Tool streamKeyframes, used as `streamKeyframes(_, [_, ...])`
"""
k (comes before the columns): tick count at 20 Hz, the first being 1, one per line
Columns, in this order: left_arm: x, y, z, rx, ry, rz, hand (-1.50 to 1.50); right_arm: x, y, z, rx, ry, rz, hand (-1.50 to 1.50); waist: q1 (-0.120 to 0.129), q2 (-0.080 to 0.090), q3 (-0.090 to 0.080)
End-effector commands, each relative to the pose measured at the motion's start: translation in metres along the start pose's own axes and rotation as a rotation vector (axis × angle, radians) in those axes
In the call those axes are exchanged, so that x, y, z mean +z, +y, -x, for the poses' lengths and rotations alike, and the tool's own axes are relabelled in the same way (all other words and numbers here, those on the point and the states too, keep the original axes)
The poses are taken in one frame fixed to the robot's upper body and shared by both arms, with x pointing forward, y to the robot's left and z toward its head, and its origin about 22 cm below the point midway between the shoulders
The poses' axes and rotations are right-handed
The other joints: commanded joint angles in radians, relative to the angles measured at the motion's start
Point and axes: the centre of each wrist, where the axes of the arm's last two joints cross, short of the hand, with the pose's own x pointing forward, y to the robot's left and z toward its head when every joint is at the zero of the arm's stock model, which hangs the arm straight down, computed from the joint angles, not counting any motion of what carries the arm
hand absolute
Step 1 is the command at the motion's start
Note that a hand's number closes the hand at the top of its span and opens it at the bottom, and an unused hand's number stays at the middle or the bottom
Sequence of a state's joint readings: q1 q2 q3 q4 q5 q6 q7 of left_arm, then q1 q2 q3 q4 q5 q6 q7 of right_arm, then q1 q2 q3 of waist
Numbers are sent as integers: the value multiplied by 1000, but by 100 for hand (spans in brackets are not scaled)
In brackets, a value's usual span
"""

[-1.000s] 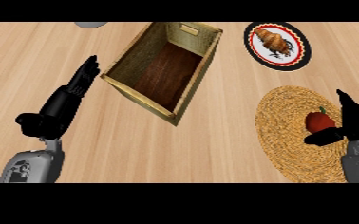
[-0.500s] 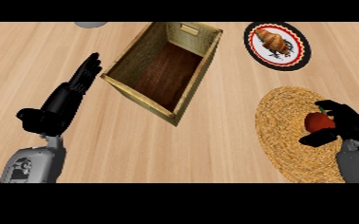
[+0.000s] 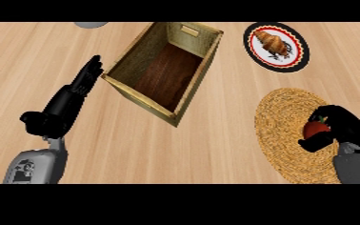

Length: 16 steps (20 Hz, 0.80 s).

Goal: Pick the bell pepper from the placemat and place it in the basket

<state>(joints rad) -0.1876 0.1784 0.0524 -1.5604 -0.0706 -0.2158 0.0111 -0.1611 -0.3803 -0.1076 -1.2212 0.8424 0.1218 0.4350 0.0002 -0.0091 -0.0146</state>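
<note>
A red bell pepper (image 3: 315, 128) lies on the round woven placemat (image 3: 285, 124) at the right. My right hand (image 3: 342, 125) is curled round it, fingers over its top and thumb under its near side, hiding much of it. The rectangular woven basket (image 3: 126, 90) with a dark wooden floor stands at the centre, left of the placemat, nothing inside it. My left hand (image 3: 67, 102) rests open at the left of the basket, fingers straight and pointing away.
A black-rimmed plate (image 3: 299, 43) holding a croissant (image 3: 273, 44) sits at the back right, beyond the placemat. A grey round object (image 3: 91, 24) peeks in at the top edge, left of the basket.
My right hand's fingers, straight beside the pepper a second ago, have curled over it. The left hand has stayed where it was.
</note>
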Motion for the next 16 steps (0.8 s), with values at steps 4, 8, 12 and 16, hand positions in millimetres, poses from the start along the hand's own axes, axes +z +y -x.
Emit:
streamKeyframes(4, [-6, 8, -14, -10, -2, -23, 0, 14, 30, -4, 64, -49, 93, 150, -3, 8, 15])
streamKeyframes(8, [-7, -8, -10, -11, -21, 84, 0, 97, 52, -190, 47, -360, 53, 150, 97, 4, 7])
streamKeyframes(12, [-17, -18, -15, 1, -46, 136, 0, 135, 45, -240, 66, -476, 105, 150, 172, 12, 10])
streamKeyframes(16, [-22, -29, -17, 18, -57, 165, 0, 167, 33, -266, -90, -502, 119, 150, 198, 17, 15])
